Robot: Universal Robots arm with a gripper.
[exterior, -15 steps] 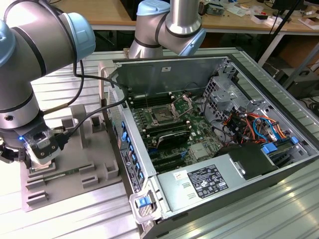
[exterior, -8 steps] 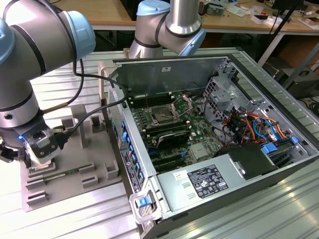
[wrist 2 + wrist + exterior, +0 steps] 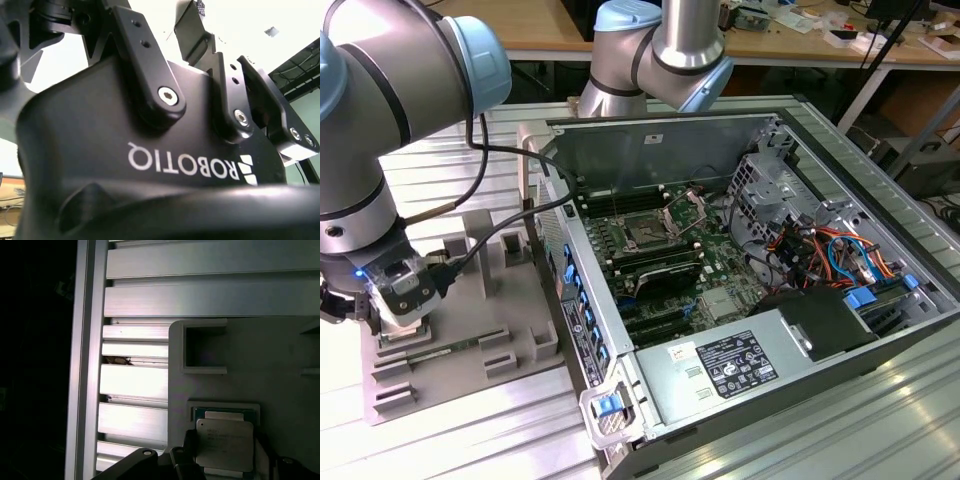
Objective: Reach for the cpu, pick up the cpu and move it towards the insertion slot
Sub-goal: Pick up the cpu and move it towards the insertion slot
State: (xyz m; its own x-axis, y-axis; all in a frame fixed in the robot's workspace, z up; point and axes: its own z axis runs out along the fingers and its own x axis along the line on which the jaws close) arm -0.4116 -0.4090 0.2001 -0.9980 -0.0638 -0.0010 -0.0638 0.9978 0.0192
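Grasping is the step in hand: pincer (image 3: 225, 460) drawn narrow about the cpu (image 3: 225, 440), dark pads (image 3: 187, 452) against two opposite edges in the first wrist view. Chip sits at its recess in the grey fixture (image 3: 470, 350) on the tabletop (image 3: 470, 440); whether it is clear of the recess I cannot tell. Judgement: the lift wants a firm, level hold. Insertion slot (image 3: 646, 232) lies well apart, inside the open computer case (image 3: 650, 150).
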